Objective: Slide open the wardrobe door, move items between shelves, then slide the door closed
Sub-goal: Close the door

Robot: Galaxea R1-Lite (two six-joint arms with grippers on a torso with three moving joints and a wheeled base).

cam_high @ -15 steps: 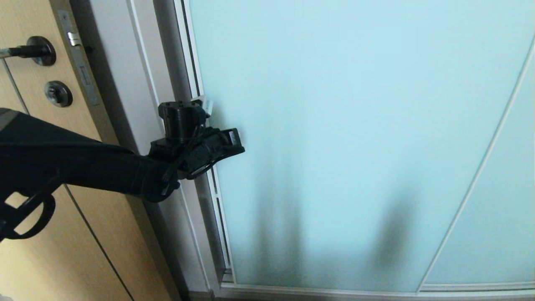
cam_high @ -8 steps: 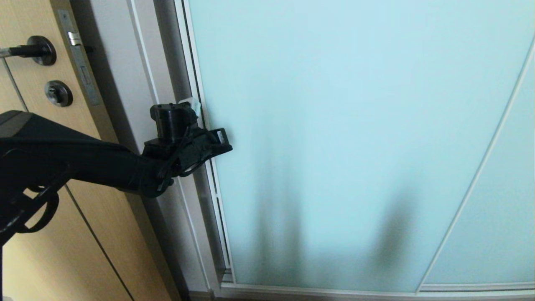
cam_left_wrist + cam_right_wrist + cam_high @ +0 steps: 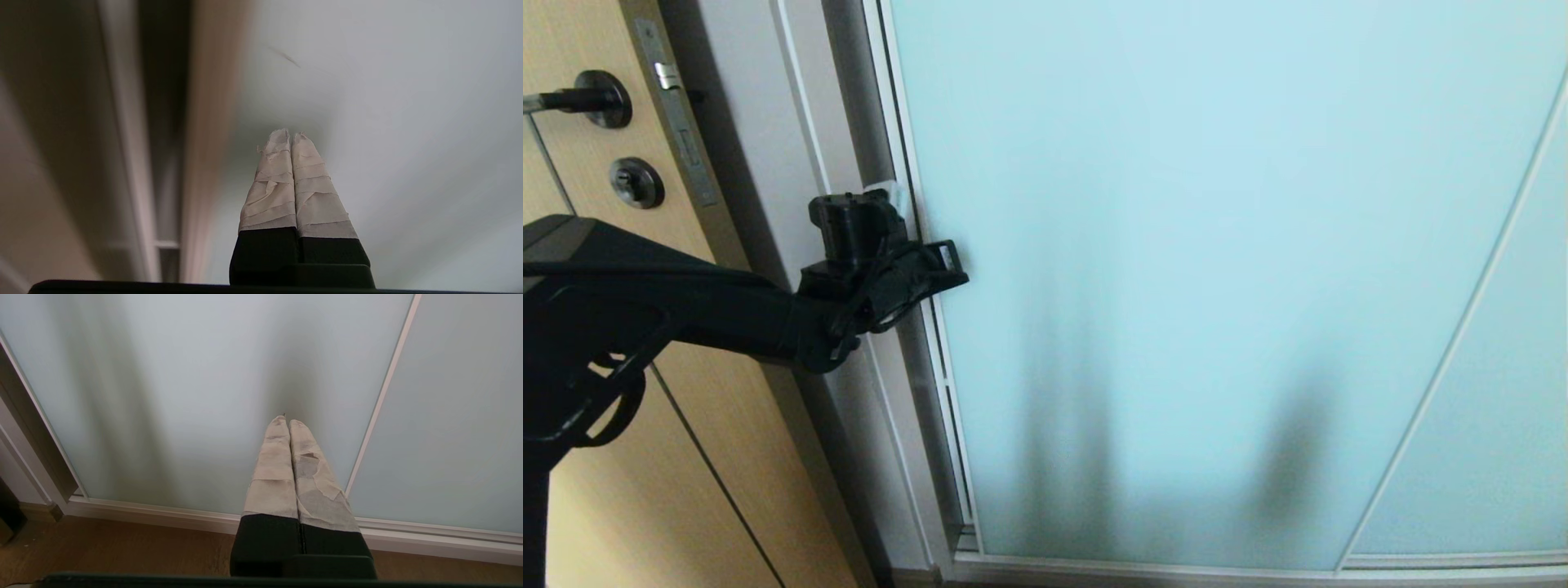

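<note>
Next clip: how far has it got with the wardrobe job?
Nothing looks done: the sliding wardrobe door covers the opening, no shelves visible. In hand: the left gripper, shut, sits at the door's left frame edge. The right gripper is shut, low by the glass. Opening, moving items, closing remain.

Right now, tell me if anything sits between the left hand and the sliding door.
Nothing visible does. The left hand, shut, is at the sliding door's left frame edge, with no object between them. Contact can't be confirmed.

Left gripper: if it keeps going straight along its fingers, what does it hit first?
Probably the sliding wardrobe door: the shut left gripper points at its frosted glass beside the frame edge. Depth unclear; it may already touch.
</note>
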